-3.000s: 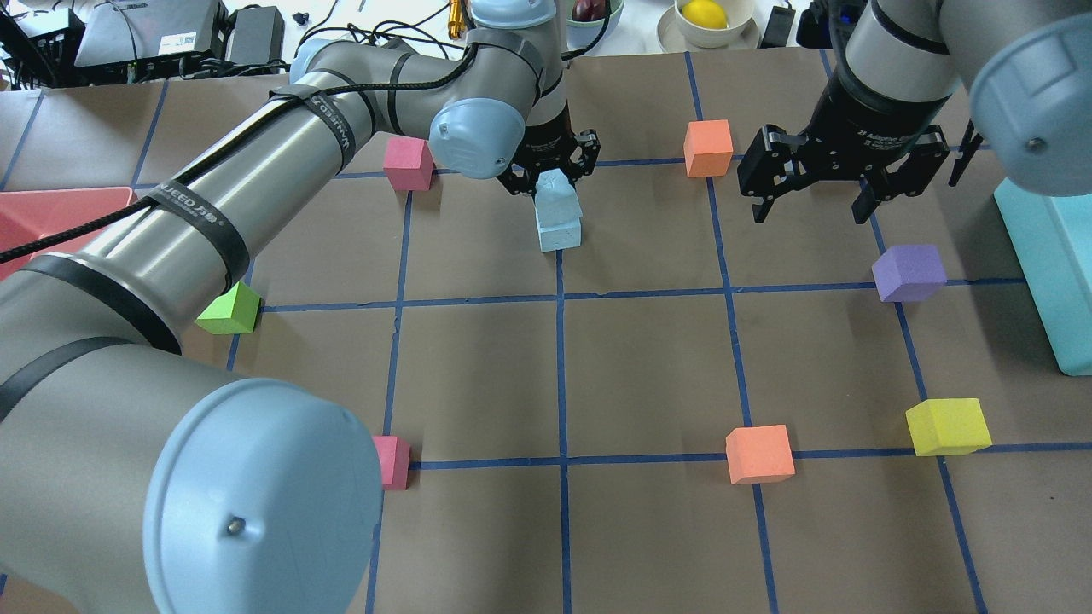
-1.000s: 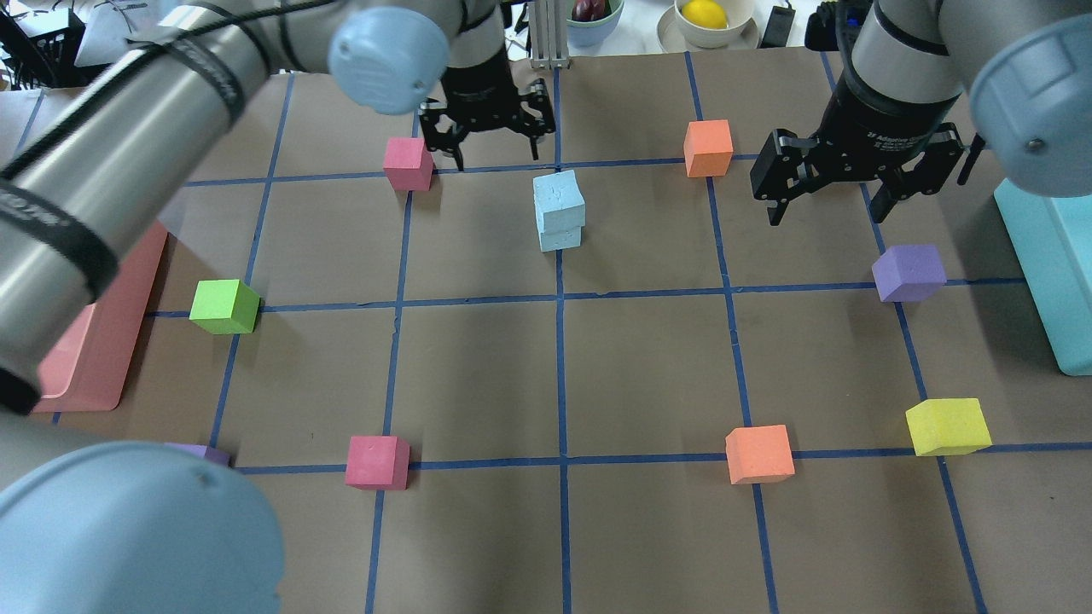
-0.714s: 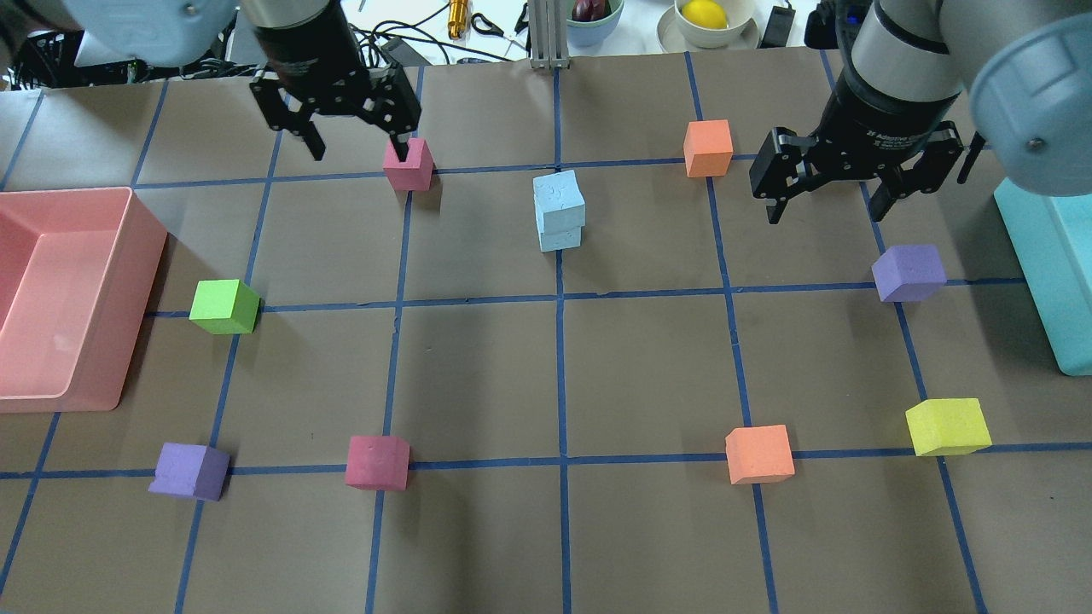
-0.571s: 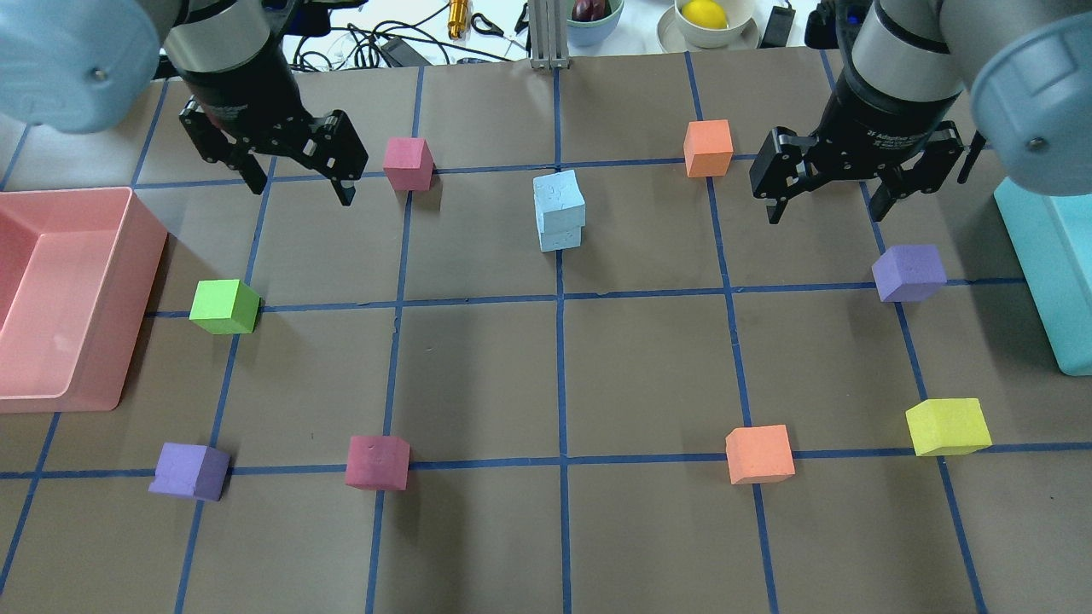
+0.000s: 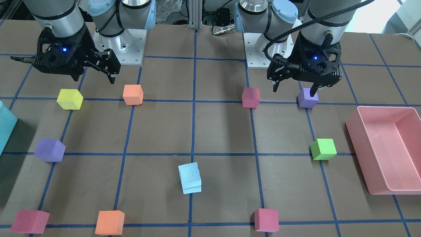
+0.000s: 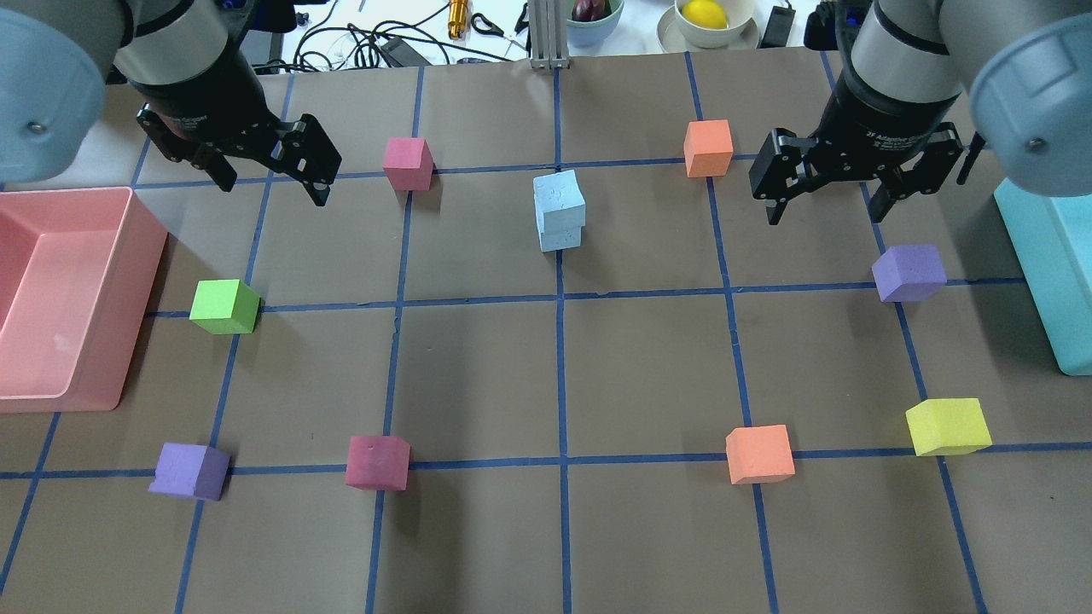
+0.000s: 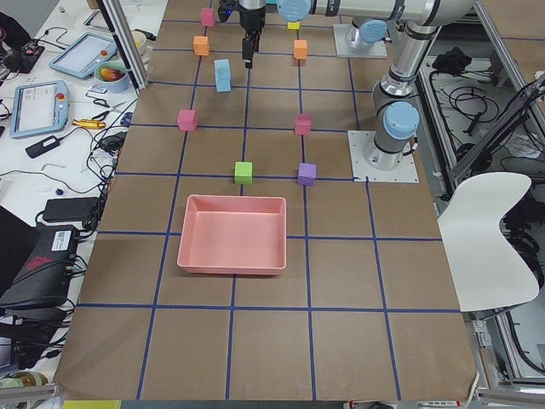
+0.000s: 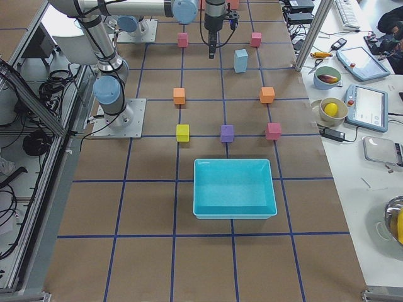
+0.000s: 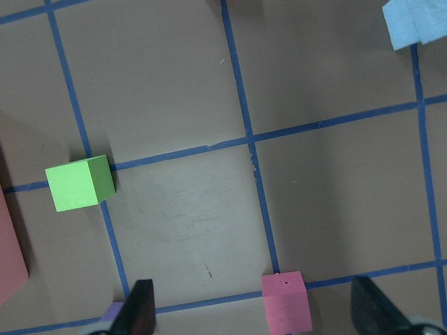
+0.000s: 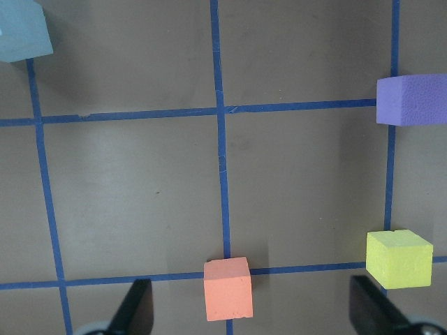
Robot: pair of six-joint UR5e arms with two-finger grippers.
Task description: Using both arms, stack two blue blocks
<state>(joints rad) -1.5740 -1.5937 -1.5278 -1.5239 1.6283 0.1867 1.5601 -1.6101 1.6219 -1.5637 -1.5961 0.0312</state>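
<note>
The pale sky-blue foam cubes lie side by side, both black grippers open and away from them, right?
No: the pale sky-blue foam cubes stand stacked, the overhead exterior view shows. The left gripper and right gripper are open, away from them.

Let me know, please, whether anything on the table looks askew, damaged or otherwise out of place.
Only the stack stands out. The upper blue block sits slightly twisted on the lower blue block, so their edges do not line up, and its top face looks scuffed and dented. It rests there upright, held by neither gripper.

I see bright, even overhead light; soft shadows beside green cube; left arm near lens slightly blurred
</note>
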